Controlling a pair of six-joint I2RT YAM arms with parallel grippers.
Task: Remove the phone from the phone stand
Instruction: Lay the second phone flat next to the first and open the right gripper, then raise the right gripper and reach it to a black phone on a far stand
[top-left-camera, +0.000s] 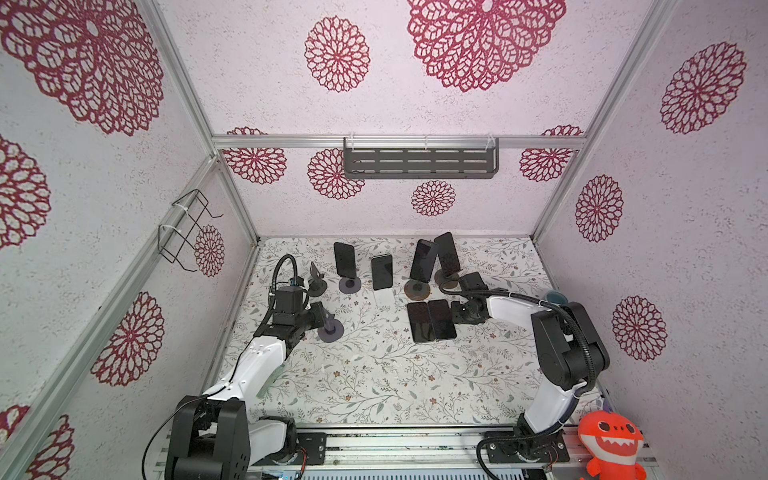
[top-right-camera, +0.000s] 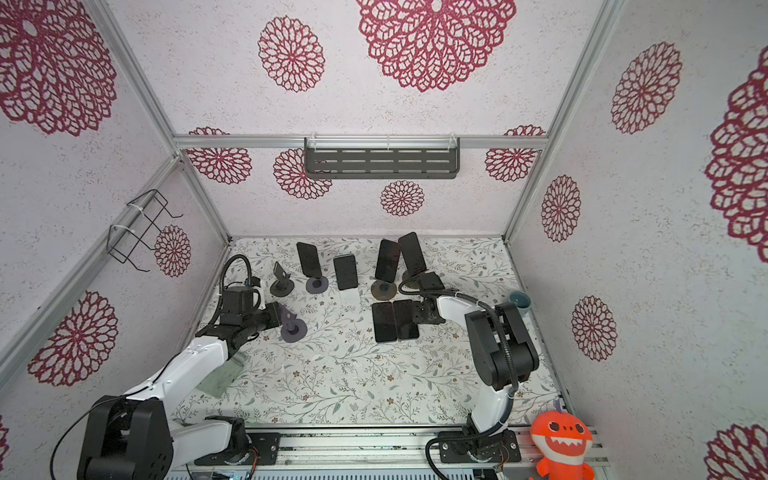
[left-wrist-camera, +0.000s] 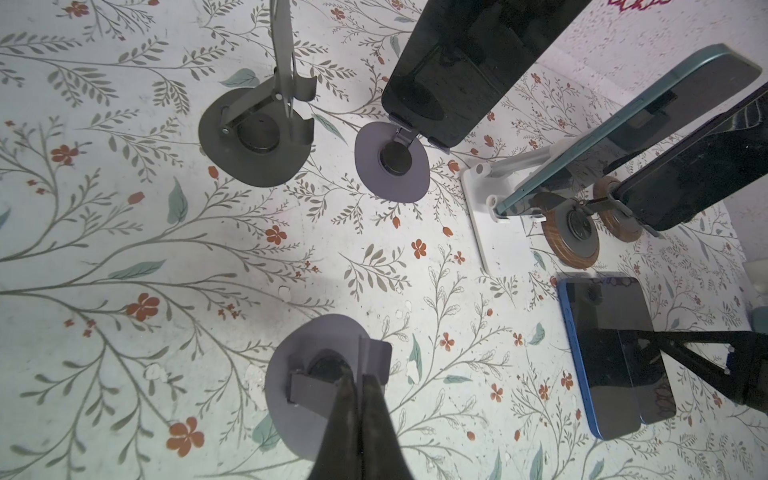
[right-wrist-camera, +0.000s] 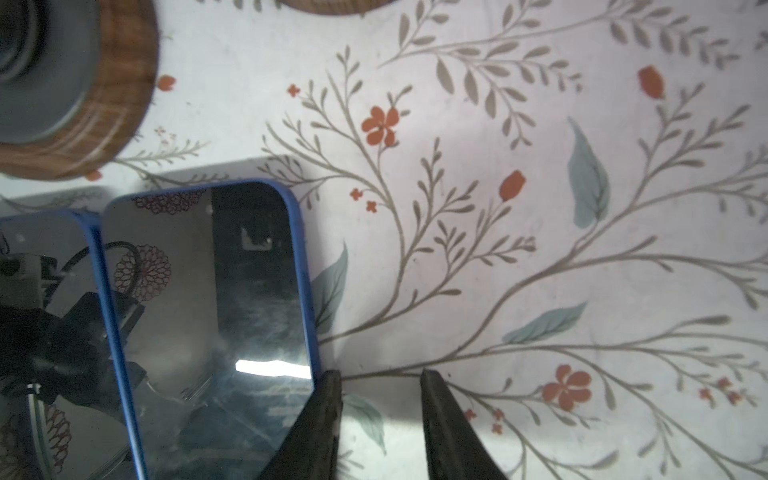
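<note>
In a top view we see the left tool left of centre. Its fingers are pressed together on the thin upright plate of the purple stand, whose round foot sits on the flowered worktop. The stand carries nothing. The phone lies flat, screen up, right of centre, side by side with a second phone. The right tool is low, just beside the phone's right edge. Toward the back stand a bare grey stand and a row of propped phones.

In a top view the layout is the same. The left tool pinches the purple stand, and the phone lies flat next to the right tool.

In the left wrist view we see the left tool with its fingers closed on the plate rising from the purple stand. The grey stand stands farther off. The phone lies flat beyond the second phone.

In the right wrist view the right tool has its fingers apart, with only worktop between them. One finger is right against the blue-cased edge of the phone. The second phone lies alongside, near a wood-rimmed base.
</note>
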